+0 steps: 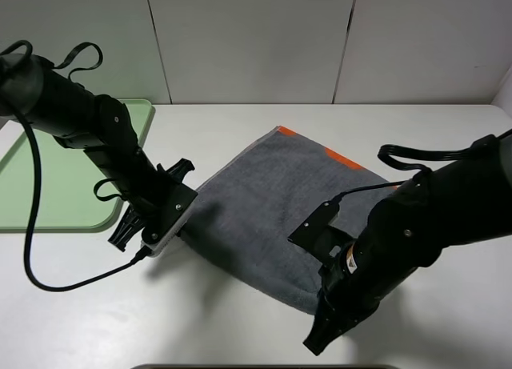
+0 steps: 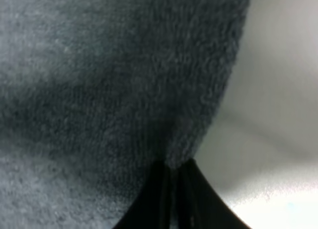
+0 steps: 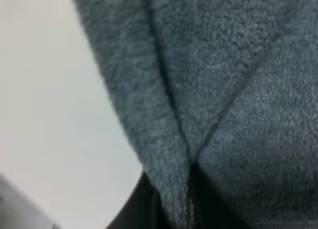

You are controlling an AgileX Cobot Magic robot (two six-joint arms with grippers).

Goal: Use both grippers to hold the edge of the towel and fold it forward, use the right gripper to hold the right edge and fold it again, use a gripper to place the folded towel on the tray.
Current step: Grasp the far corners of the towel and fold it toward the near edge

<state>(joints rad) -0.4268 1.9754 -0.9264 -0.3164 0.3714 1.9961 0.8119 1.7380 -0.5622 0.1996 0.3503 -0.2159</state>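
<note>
The dark grey towel (image 1: pixel 272 217) lies spread flat on the white table, turned like a diamond, with orange patches along its far edge. My left gripper (image 1: pixel 182 222) is at the towel's left corner. In the left wrist view its black fingers (image 2: pixel 164 199) are pressed together on the grey edge of the towel (image 2: pixel 174 162). My right gripper (image 1: pixel 318 311) is at the towel's near corner. In the right wrist view its fingers (image 3: pixel 149 204) are shut on the folded hem (image 3: pixel 171 189). The pale green tray (image 1: pixel 48 185) lies at the far left, with nothing on it.
A black cable (image 1: pixel 48 281) loops over the table in front of the left arm. A white wall (image 1: pixel 256 41) stands behind the table. The right arm's bulk (image 1: pixel 432 217) hangs over the towel's right side.
</note>
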